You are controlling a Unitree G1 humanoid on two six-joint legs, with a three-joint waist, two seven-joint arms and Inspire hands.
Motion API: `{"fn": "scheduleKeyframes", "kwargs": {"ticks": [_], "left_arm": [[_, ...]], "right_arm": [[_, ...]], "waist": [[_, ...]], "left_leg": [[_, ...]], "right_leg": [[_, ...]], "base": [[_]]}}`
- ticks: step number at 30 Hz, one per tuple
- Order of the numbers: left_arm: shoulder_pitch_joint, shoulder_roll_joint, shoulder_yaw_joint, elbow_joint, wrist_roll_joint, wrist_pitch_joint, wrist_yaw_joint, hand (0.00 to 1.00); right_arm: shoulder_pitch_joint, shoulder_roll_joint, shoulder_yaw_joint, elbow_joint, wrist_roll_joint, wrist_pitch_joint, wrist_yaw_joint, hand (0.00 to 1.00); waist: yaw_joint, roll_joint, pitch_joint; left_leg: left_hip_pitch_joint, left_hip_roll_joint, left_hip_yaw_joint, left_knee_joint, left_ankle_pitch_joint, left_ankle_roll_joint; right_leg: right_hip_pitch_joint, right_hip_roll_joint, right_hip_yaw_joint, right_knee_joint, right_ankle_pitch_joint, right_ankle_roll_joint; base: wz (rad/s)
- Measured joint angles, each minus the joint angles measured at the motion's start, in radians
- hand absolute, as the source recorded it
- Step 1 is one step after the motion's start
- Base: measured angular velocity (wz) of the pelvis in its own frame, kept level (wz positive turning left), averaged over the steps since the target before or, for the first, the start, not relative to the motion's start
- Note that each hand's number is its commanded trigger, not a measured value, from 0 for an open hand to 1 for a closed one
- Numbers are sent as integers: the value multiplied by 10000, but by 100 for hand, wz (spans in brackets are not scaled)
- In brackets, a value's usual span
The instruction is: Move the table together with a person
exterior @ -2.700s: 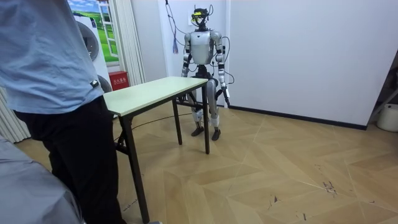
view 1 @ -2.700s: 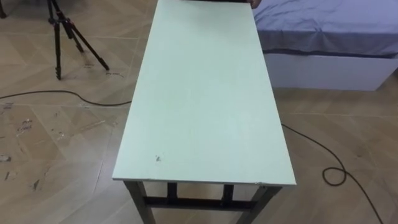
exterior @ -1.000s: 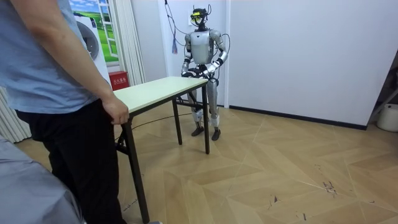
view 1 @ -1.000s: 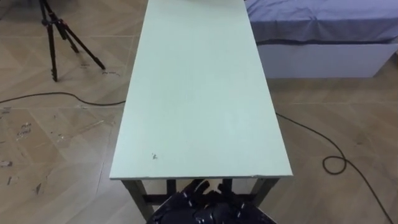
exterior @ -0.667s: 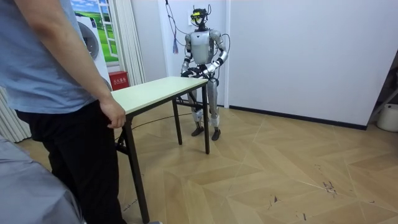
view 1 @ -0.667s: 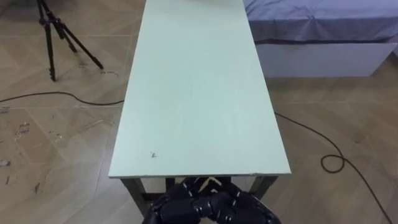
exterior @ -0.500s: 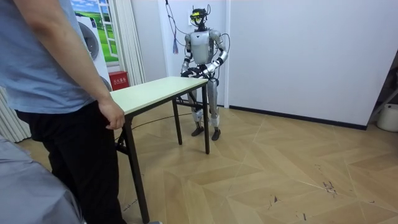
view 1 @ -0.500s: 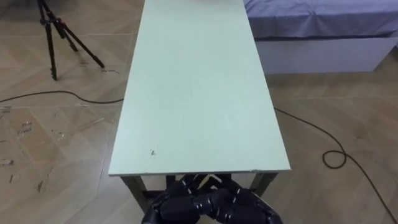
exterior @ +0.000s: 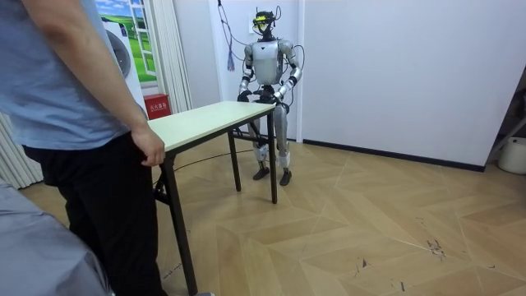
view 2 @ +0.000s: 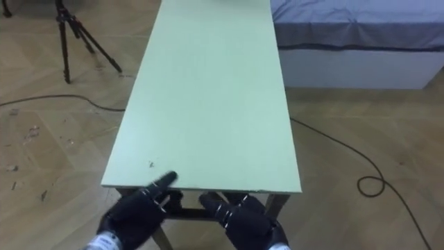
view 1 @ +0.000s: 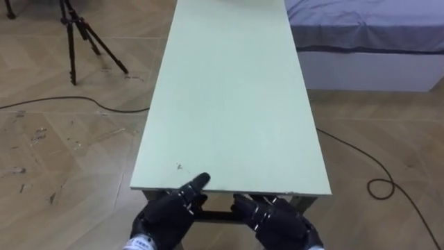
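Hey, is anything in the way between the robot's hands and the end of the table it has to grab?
Nothing visible stands in the way. The left hand and the right hand are both right at the near end of the table, side by side, with no object between them and its edge.

A black tripod [view 1: 83,38] stands in the upper left of the eye view on pale herringbone wood floor [view 1: 62,153] (scuffed in patches at the left). A dark cable [view 1: 69,99] snakes across the boards just below it, and a second cable [view 1: 378,186] loops at the lower right. A bed [view 1: 368,28] with a lavender sheet and white base fills the upper right corner. In the room view a red box [exterior: 156,106] sits at the left by a curtain [exterior: 168,49], and a white container [exterior: 515,154] stands at the far right edge against the white wall [exterior: 394,66].
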Motion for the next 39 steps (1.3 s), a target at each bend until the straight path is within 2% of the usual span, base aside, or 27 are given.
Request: {"fn": "scheduleKeyframes", "kwargs": {"ticks": [2, 11, 14, 18, 21, 25, 31, 36, 39], "left_arm": [[-5, -153, 15, 1, -178, -68, 190, 0], [-9, -177, 148, 5, -241, -1, 386, 0], [-8, -192, 171, 13, -241, 15, 385, 0], [-7, -412, 342, 157, -319, 26, 289, 0], [-7, -440, 389, 192, -317, 39, 266, 0], [-7, -656, 674, 189, -308, 282, 287, 0], [-8, -681, 706, 189, -304, 282, 415, 0], [-8, -889, 882, 208, -298, 333, 553, 0], [-8, -890, 956, 221, -300, 396, 554, 0]], "right_arm": [[-55, 12, -77, -3, 281, 6, -257, 0], [-109, 9, -274, -18, 640, -12, -925, 0], [-109, 15, -326, -19, 653, -5, -968, 0], [-76, 41, -484, -19, 881, 8, -968, 0], [-20, 47, -616, -19, 997, 9, -968, 0], [76, 56, -930, -19, 1015, 11, -989, 0], [84, 84, -999, -18, 1019, 11, -1038, 0], [88, 268, -1095, -19, 1412, 17, -1266, 0], [90, 493, -1192, -19, 1745, 17, -1364, 0]], "waist": [[34, 32, -20], [-12, 26, -53], [-29, 19, -58], [-49, 15, -61], [-55, -5, -75], [-26, -14, -86], [-38, 7, -121], [-34, 10, -121], [-55, 14, -121]], "left_leg": [[3, 0, 19, -8, 4, -5], [22, 3, -3, 2, 46, -13], [29, 3, 9, 2, 46, -13], [29, 3, 29, -3, 50, -13], [35, 4, 43, 3, 58, -17], [6, 4, 62, 1, 58, -16], [25, 5, 102, 7, 93, -12], [156, 7, 97, -91, 129, -29], [182, 10, 93, -146, 158, -38]], "right_leg": [[6, 6, -2, 0, 0, 0], [14, 12, -19, 2, 11, -19], [12, 10, -14, 2, 13, -21], [3, 9, -10, 7, 15, -25], [-5, 9, -7, 7, 19, -31], [-45, 9, 4, 6, 23, -38], [-52, 12, 29, 5, 34, -54], [17, 16, 30, 4, 37, -60], [14, 21, 31, 6, 44, -71]], "base": [[0], [0], [0], [0], [0], [0], [0], [0], [0]]}}
